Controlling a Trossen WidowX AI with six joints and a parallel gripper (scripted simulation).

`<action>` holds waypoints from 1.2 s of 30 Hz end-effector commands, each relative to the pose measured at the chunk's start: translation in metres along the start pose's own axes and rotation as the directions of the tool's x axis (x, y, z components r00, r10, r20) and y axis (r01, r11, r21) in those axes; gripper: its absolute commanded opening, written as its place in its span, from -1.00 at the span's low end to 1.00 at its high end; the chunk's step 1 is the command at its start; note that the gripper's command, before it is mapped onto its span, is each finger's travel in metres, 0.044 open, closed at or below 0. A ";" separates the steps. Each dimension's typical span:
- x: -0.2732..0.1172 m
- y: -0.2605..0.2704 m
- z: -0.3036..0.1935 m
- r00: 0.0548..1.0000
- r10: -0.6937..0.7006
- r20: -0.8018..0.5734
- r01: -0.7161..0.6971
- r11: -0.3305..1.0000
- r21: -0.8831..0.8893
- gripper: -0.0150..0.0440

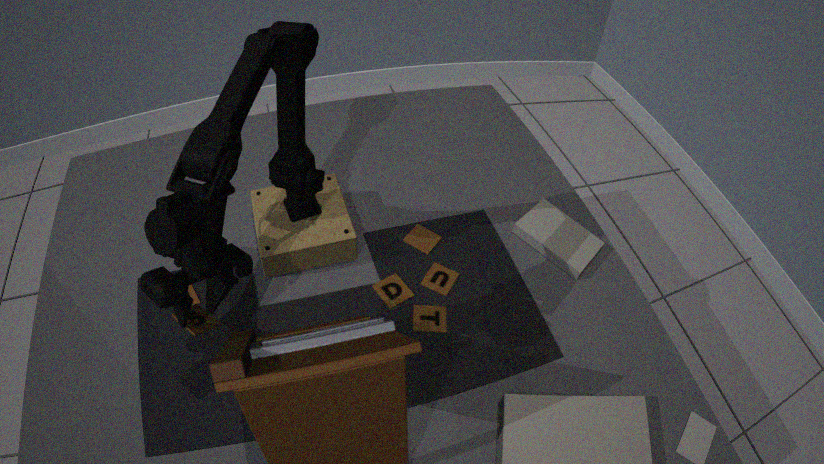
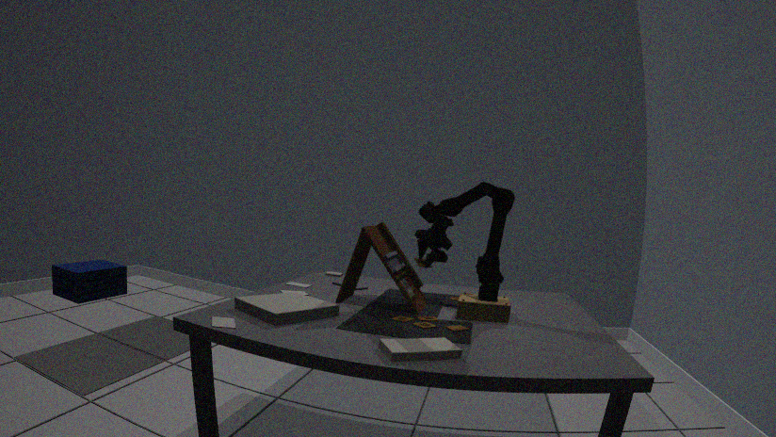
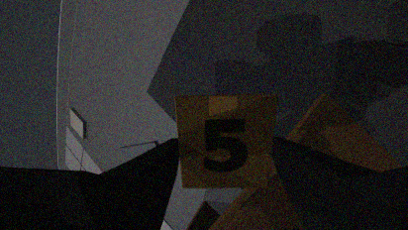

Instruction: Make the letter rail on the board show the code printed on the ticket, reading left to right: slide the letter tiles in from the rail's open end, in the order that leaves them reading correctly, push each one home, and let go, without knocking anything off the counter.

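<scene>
One tile marked 5 (image 1: 197, 320) (image 3: 226, 144) is pinched between the gripper's fingertips (image 1: 198, 314) (image 2: 423, 263), held above the dark mat (image 1: 167, 403) (image 2: 374, 320), just left of the sloped letter board (image 1: 322, 397) (image 2: 398, 266). Carrying it to the rail seems the step in hand; next, presumably, it needs lining up with the open end, tilted to the slope, before sliding in.

Right of the board (image 1: 322, 403) (image 2: 352, 263), which is orange-brown, orange tiles bear black letters: D (image 1: 393, 290), U (image 1: 439, 278) and T (image 1: 429, 318). Beneath the board, the mat (image 1: 490, 345) (image 2: 369, 320) is near-black.

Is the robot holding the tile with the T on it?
No, the gripper holds a tile marked 5.
</scene>
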State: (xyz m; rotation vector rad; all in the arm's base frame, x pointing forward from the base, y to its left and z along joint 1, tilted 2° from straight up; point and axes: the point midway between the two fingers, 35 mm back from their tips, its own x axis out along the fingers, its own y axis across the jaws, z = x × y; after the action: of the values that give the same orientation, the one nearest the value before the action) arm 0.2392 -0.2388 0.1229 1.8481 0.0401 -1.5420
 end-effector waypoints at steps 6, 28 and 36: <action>-0.014 0.008 -0.013 0.999 0.047 -0.019 -0.049 0.986 -0.158 -0.49; -0.048 0.017 -0.050 0.985 0.145 -0.089 -0.170 0.847 -0.504 -0.49; -0.060 0.017 -0.066 0.977 0.177 -0.122 -0.215 0.758 -0.615 -0.49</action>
State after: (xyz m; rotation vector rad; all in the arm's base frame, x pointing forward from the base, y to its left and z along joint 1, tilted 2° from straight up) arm 0.2818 -0.1967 0.1797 1.3545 0.3247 -1.1696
